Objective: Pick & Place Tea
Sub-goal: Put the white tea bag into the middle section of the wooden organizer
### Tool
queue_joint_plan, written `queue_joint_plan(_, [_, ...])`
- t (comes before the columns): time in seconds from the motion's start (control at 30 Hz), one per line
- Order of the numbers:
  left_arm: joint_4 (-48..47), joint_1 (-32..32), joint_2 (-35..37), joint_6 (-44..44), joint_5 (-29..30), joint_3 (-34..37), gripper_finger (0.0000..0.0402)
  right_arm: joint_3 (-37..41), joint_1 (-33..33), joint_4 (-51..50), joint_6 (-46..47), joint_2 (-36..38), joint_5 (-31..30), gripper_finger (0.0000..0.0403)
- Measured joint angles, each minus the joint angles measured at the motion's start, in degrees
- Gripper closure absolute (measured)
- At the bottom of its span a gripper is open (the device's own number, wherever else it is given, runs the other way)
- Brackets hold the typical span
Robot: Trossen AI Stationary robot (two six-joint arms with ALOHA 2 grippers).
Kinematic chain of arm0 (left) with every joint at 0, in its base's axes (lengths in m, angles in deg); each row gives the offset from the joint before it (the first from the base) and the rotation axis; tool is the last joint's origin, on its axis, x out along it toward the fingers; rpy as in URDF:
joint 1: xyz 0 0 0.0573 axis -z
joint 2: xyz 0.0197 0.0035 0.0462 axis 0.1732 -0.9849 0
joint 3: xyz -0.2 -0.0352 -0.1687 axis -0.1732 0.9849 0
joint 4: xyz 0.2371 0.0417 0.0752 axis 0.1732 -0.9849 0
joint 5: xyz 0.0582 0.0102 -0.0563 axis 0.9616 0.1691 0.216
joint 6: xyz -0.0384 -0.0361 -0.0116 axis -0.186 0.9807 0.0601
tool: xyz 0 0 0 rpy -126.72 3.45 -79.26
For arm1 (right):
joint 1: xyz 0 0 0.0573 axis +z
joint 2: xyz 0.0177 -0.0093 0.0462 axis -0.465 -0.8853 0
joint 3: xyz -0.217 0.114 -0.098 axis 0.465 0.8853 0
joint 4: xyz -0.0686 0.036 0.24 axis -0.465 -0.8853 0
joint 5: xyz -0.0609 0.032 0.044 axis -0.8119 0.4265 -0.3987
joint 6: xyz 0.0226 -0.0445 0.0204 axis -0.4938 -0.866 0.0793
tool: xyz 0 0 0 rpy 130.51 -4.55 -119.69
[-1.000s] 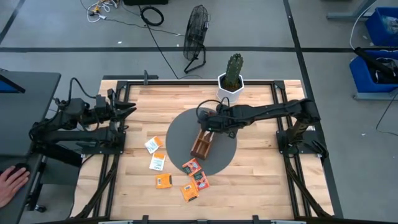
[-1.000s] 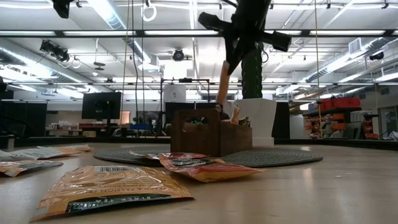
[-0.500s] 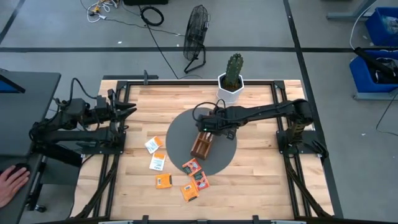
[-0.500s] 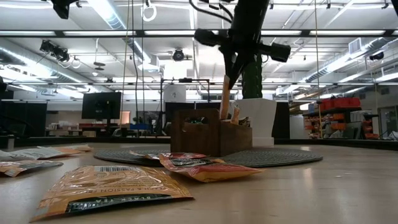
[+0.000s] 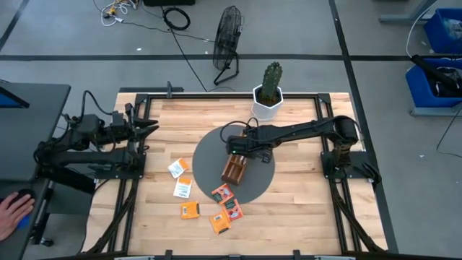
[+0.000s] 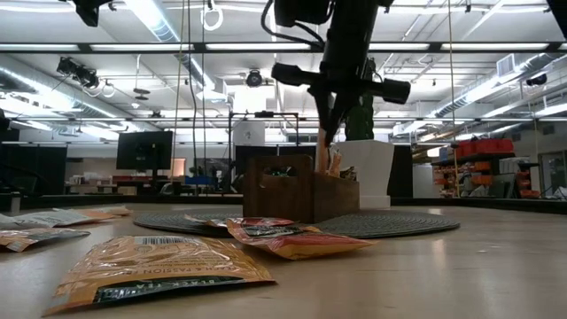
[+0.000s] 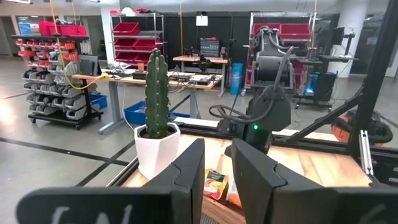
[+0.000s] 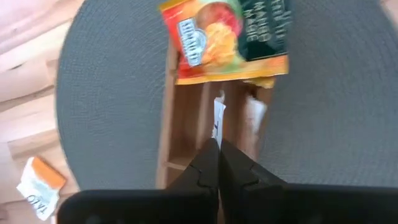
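Note:
A brown wooden tray [image 5: 233, 168] stands on a round grey mat [image 5: 209, 155] at the table's middle. My right gripper [image 5: 240, 146] hovers over the tray's far end, shut on a tea sachet [image 6: 322, 152] that shows edge-on in the right wrist view. Another sachet [image 8: 254, 112] stands in the tray. An orange one [image 8: 227, 37] lies flat across one end of the tray. Several loose sachets [image 5: 190, 209] lie flat on the wood near the front. My left gripper [image 5: 148, 127] waits at the table's left edge, open and level, holding nothing. My right gripper pinches the sachet's upper edge [image 8: 217, 127] between its two fingertips. The fingers come from above, pointing steeply down. The sachet hangs upright below them, with its lower end down inside the tray [image 6: 279, 190], behind the tray's wall.
A cactus in a white pot [image 5: 268, 94] stands at the table's far edge, close behind the tray. A fan [image 5: 227, 36] stands on the floor beyond. A person's hand [image 5: 11, 209] rests on the desk left of the table.
My right gripper has gone down, staying shut on the sachet. The sachet, hanging clear above the tray a second ago, now has its lower end inside it.

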Motion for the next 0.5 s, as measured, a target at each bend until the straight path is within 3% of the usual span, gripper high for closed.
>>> queue_joint_plan(0.5, [0.05, -0.02, 0.02, -0.41, 0.01, 0.0, 0.0319, -0.04, -0.55, -1.22, -2.78, -0.74, 0.34, 0.0397])
